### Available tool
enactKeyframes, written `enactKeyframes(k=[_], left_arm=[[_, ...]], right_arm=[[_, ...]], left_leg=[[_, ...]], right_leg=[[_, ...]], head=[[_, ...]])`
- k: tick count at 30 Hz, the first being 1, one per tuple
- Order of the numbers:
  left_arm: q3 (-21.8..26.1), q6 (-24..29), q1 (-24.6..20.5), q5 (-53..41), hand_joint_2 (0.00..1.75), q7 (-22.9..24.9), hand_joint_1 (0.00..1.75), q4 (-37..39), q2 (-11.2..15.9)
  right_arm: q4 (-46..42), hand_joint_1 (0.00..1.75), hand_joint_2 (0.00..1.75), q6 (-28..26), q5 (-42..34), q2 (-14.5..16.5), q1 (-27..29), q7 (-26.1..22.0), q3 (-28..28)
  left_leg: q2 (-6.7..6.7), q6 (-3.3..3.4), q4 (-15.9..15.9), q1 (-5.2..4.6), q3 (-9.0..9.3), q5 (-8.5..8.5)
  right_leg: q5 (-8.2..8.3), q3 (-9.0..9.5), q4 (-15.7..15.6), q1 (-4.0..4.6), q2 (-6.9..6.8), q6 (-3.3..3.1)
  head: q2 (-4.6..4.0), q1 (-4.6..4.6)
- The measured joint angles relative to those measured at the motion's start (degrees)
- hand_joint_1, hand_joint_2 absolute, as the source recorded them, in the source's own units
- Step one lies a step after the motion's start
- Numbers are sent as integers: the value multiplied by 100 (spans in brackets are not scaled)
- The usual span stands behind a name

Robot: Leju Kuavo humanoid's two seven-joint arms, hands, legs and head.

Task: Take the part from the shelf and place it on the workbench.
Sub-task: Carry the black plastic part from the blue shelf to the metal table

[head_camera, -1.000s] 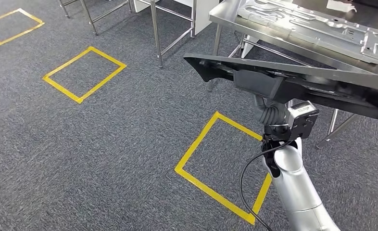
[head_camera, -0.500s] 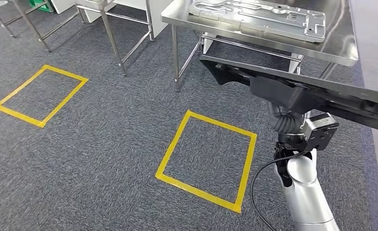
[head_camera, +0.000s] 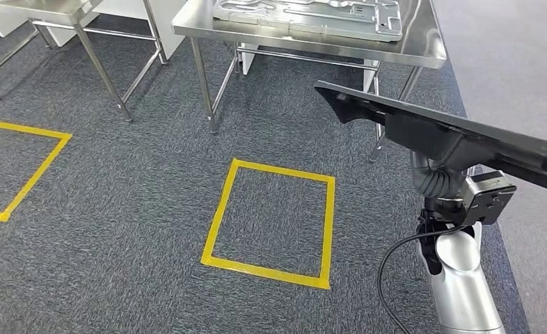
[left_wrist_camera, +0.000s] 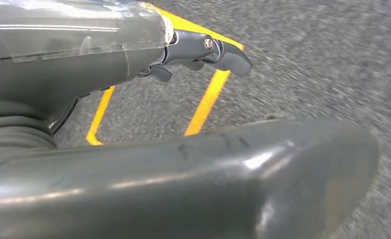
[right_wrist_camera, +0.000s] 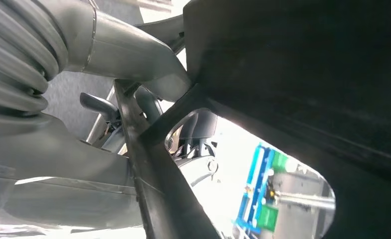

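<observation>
I see my right robot hand (right_wrist_camera: 134,94) gripping the long, flat black plastic part (head_camera: 458,136), fingers wrapped round its edge in the right wrist view. The part is held level in the air above the grey carpet floor (head_camera: 117,209), just short of the stainless steel desk (head_camera: 424,52) and higher than its top. A silvery stamped metal panel (head_camera: 312,10) lies on that desk. A yellow tape square (head_camera: 271,223) marks the floor before it. My left robot hand (left_wrist_camera: 203,50) hangs over the carpet, fingers loosely apart, holding nothing.
</observation>
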Motion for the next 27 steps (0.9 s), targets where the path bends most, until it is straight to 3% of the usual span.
enactKeyframes(k=[1, 2, 4, 6, 8, 9, 10, 11, 12, 14, 15, 17, 19, 20, 22, 23, 25, 26, 27], left_arm=[[0, -14, 0, 3, 0, -25, 0, 0, 3], [0, -19, -1, 7, 0, -49, 0, 0, 6], [-4, -66, -14, 13, 0, -100, 0, 0, 7], [-13, -202, -15, -3, 0, -152, 0, 0, 7], [-38, -403, 20, -54, 0, -194, 0, 0, 19], [-60, -503, 47, -88, 0, -204, 0, 0, 32], [-85, -585, 78, -119, 0, -211, 0, 0, 51], [-110, -652, 107, -145, 0, -214, 0, 0, 69], [-128, -699, 129, -162, 0, -215, 0, 0, 87], [-151, -738, 155, -180, 0, -215, 0, 0, 119], [-159, -741, 160, -187, 0, -216, 0, 0, 135], [-179, -744, 156, -196, 0, -219, 0, 0, 161], [-207, -745, 147, -200, 0, -221, 0, 0, 170], [-220, -744, 147, -201, 0, -223, 0, -1, 176], [-233, -744, 148, -204, 0, -224, 0, -2, 184], [-239, -751, 150, -213, 0, -226, 0, -2, 187], [-256, -788, 161, -251, 0, -227, 0, -2, 186], [-269, -825, 167, -283, 0, -228, 0, -2, 185], [-286, -870, 171, -317, 0, -227, 0, -2, 185]], right_arm=[[-10, 175, 175, 42, -23, -20, 2, 19, -36], [-13, 175, 175, 77, -43, -39, 3, 56, -69], [-16, 175, 175, 72, -18, -86, 9, 206, -139], [-10, 175, 175, -79, 143, -125, -21, 458, -198], [14, 175, 175, -291, 370, -137, -69, 711, -233], [25, 175, 175, -371, 468, -144, -79, 804, -248], [31, 175, 175, -421, 539, -162, -70, 865, -263], [31, 175, 175, -445, 584, -191, -55, 911, -286], [30, 175, 175, -455, 608, -228, -40, 945, -315], [28, 175, 175, -459, 620, -293, -25, 982, -371], [27, 175, 175, -461, 620, -318, -26, 990, -392], [23, 175, 175, -471, 619, -358, -17, 998, -420], [4, 175, 175, -483, 620, -411, -4, 1004, -437], [-6, 175, 175, -486, 624, -435, 3, 1004, -442], [-24, 175, 175, -491, 633, -472, -2, 1001, -454], [-25, 175, 175, -507, 648, -482, 3, 1002, -462], [-26, 175, 175, -568, 700, -501, 25, 1009, -482], [-28, 175, 175, -616, 737, -516, 44, 1013, -496], [-35, 175, 175, -669, 761, -551, 68, 1021, -520]], left_leg=[[49, -38, 1, -14, 18, -28], [107, -76, -8, -23, 37, -53], [179, -155, -18, -16, 98, -141], [-43, -203, 253, 3, 27, -293], [-365, -212, 1019, 26, -374, -556], [-440, -212, 1434, 31, -638, -666], [-475, -208, 1709, 33, -852, -682], [-493, -196, 1765, 30, -971, -567], [-500, -170, 1576, 26, -978, -320], [-526, -85, 839, -3, -786, 246], [-542, -42, 500, -23, -659, 389], [-563, 24, 194, -61, -495, 356], [-558, 77, 52, -61, -345, 261], [-556, 110, -30, -45, -235, 224], [-554, 145, -165, -10, 16, 143], [-553, 153, -221, 1, 139, 84], [-561, 133, -290, 27, 386, -63], [-564, 115, -308, 45, 515, -151], [-569, 92, -317, 66, 654, -253]], right_leg=[[3, 61, -128, 24, -66, -47], [-24, 53, -133, 46, -47, -97], [-66, 81, -170, 35, 93, -175], [-110, 178, -223, -2, 197, -260], [-166, 276, -240, -7, 284, -329], [-203, 324, -239, 8, 334, -347], [-250, 384, -237, 21, 387, -357], [-305, 457, -236, 35, 438, -358], [-369, 546, -236, 48, 481, -355], [-512, 731, -242, 66, 534, -335], [-576, 797, -247, 75, 560, -311], [-645, 877, -264, 61, 593, -239], [-572, 882, -148, 40, 596, -156], [-478, 800, 55, 37, 569, -117], [-391, 402, 671, 18, 499, -58], [-459, 127, 1001, 3, 466, -37], [-830, -364, 1355, -33, 444, 7], [-1005, -524, 1340, -52, 434, 38], [-1071, -614, 1184, -72, 419, 71]], head=[[0, 0], [0, -1], [0, -2], [0, -4], [0, -7], [0, -8], [0, -8], [0, -8], [0, -8], [0, -6], [0, -7], [0, -8], [0, -10], [0, -9], [0, -7], [0, -4], [0, -3], [0, -3], [0, -3]])
